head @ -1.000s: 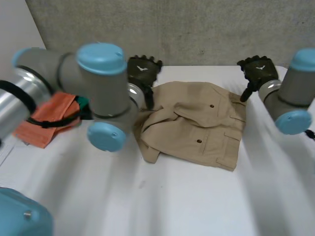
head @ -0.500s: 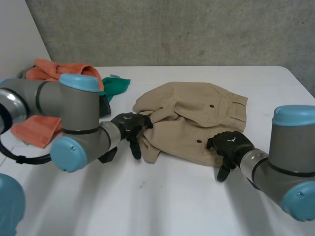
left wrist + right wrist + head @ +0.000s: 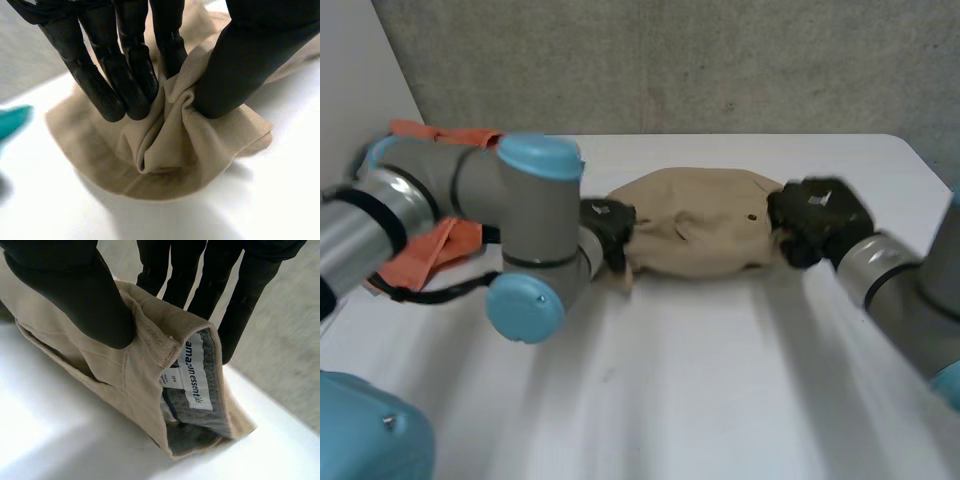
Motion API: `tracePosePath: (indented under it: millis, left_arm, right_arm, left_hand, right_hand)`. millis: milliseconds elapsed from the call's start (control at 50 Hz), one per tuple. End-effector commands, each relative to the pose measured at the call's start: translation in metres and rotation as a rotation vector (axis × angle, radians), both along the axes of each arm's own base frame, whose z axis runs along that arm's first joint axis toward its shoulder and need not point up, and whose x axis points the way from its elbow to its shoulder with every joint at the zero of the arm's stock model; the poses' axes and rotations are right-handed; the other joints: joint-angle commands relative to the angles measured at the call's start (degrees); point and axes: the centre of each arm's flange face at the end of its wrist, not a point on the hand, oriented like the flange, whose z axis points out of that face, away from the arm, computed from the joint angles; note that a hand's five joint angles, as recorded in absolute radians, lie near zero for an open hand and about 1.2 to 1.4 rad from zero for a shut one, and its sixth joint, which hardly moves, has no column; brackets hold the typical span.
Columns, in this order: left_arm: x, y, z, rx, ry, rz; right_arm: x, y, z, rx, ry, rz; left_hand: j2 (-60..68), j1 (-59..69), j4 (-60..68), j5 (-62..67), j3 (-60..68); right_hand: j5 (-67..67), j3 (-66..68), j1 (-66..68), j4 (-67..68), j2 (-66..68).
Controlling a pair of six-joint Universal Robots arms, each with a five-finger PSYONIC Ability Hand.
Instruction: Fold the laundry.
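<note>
Two hands are clamped on the one garment, a pair of beige cotton shorts (image 3: pixel 695 235) being lifted off the white tabletop (image 3: pixel 720 390) in a sagging bunch. The left hand (image 3: pixel 125 60) is at the shorts' left end, fingers and thumb pinching a bunched wad of fabric. The right hand (image 3: pixel 75 290) is at the shorts' right end, thumb on the outside and fingers (image 3: pixel 250 300) behind, gripping the waistband so that the sewn-in label shows inside the opening. Half a second ago the shorts lay spread out and flatter, pockets up, with both hands at the edge nearest the robot. Now that near edge has been lifted off the table, and the shorts read as a much narrower strip. Judgement: the shorts are being lifted to be opened out, with no fold being laid yet. The bundle looks puffed rather than flat, and the left end is crumpled in the grip, so it likely needs lifting higher and spreading open. Risk: the bunched left corner may leave the fold uneven. A crumpled orange cloth (image 3: pixel 430 250) sits well apart from the shorts on their left, with a teal scrap (image 3: pixel 12 122) nearer that end, both untouched.
</note>
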Motion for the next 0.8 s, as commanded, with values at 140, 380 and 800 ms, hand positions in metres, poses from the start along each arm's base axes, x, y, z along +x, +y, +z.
tracePosePath:
  millis: [140,380,800]
  left_arm:
    - [0.053,0.034,0.199,-0.392,0.259,-0.025]
    - [0.089,0.040,0.309,-0.737,0.443,0.036]
    - [0.032,-0.130,0.096,-0.547,0.231,0.056]
  right_arm:
    - [-0.010,-0.003,0.149,-0.212,-0.253,0.004]
    - [-0.017,-0.023,0.228,-0.357,-0.505,-0.060]
    - [0.043,-0.121,0.039,-0.209,-0.292,-0.243]
  left_hand:
    - [12.54,14.21,11.57,14.38,12.51]
    - [12.54,14.21,11.57,14.38,12.51]
    - [12.54,14.21,11.57,14.38,12.51]
  right_hand:
    - [12.18,12.46,16.25,11.79,13.08]
    - [12.18,12.46,16.25,11.79,13.08]
    - [12.18,12.46,16.25,11.79,13.08]
